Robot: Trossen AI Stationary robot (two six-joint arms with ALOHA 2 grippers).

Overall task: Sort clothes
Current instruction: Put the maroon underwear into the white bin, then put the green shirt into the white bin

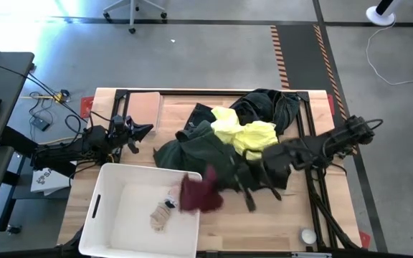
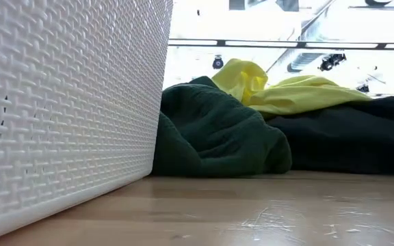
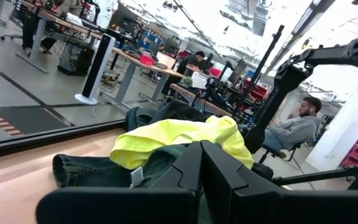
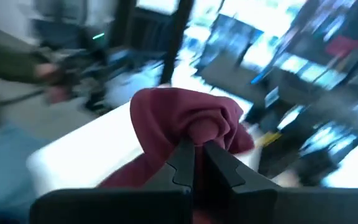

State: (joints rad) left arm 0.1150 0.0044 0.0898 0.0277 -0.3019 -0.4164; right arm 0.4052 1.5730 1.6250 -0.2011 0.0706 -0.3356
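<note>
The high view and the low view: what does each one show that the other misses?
Only the high view shows the maroon garment over the white bin's edge, socks inside, and the right hand and left hand. Only the low view shows the bin's woven wall up close. Both show the dark green garment and yellow garment.

Woven-textured plastic bin (image 2: 67, 96), soft cloth clothes (image 2: 217, 130)
</note>
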